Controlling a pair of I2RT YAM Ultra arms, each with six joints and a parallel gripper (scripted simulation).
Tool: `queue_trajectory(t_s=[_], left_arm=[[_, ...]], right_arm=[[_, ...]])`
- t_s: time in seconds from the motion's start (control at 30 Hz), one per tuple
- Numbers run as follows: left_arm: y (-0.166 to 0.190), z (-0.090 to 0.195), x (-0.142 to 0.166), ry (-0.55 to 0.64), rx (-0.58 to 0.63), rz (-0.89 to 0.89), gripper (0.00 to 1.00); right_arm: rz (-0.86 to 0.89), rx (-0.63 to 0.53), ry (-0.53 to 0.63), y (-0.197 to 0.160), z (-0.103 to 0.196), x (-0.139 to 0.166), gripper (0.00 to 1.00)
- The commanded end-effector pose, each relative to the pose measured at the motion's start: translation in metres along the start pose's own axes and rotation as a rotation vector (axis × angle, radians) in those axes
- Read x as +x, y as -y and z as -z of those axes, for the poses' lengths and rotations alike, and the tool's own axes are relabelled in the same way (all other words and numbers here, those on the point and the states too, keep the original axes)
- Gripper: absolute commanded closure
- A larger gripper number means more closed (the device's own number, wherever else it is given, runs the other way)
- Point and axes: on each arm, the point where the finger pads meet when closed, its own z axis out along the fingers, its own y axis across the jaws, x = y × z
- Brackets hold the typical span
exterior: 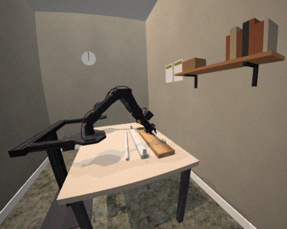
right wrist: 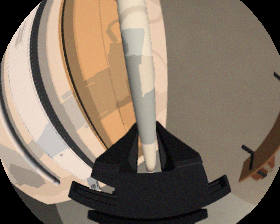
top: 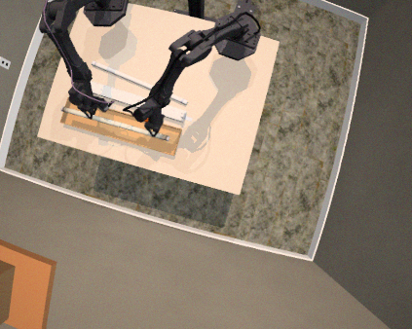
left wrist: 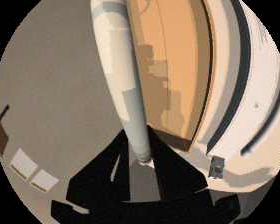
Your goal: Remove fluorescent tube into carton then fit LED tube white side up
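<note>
Both my grippers are shut on the old fluorescent tube [top: 118, 125], a greyish tube with dull bands. They hold it level a little above the carton [top: 132, 140], along its length. The left gripper [top: 152, 128] grips near one end and the right gripper [top: 88, 112] near the other. The left wrist view shows the tube [left wrist: 120, 63] running away from my fingers, with the carton [left wrist: 171, 50] beside it. The right wrist view shows the same tube [right wrist: 140, 63], fingers and carton [right wrist: 91, 63]. The white LED tube [top: 128, 78] lies on the bench.
The light fixture [top: 173, 113] lies between the carton and the LED tube, with no tube in it. The side view shows the carton [exterior: 157, 143], fixture [exterior: 138, 143] and LED tube [exterior: 126, 146] side by side. The carton lies near the bench's wall-side edge.
</note>
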Motion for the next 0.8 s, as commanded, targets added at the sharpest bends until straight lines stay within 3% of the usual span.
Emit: queue_trajectory(t_s=[0.0,0.17,0.27,0.43,0.57,0.63,0.77], left_arm=[[-0.008,0.002,-0.020,0.040,-0.030,-0.007,0.89],[-0.021,0.006,-0.016,0.041,-0.049,0.013,0.89],[-0.008,-0.002,-0.011,0.029,-0.028,0.006,0.89],[-0.018,-0.002,-0.007,0.030,-0.044,0.019,0.89],[-0.007,-0.014,0.000,0.017,-0.030,0.017,0.89],[-0.001,-0.008,-0.012,0.025,-0.018,0.008,0.89],[-0.019,-0.001,-0.014,0.036,-0.057,0.025,0.89]], right_arm=[[-0.022,0.057,0.023,0.021,-0.003,-0.004,0.89],[-0.019,0.101,0.037,0.041,0.010,-0.011,0.89],[-0.014,0.058,0.031,0.017,-0.005,-0.009,0.89],[-0.026,0.086,0.028,0.030,0.000,-0.004,0.89],[-0.030,0.070,0.021,0.018,-0.011,0.002,0.89],[-0.006,0.068,0.038,0.020,-0.005,-0.013,0.89],[-0.013,0.101,0.041,0.034,0.001,-0.013,0.89]])
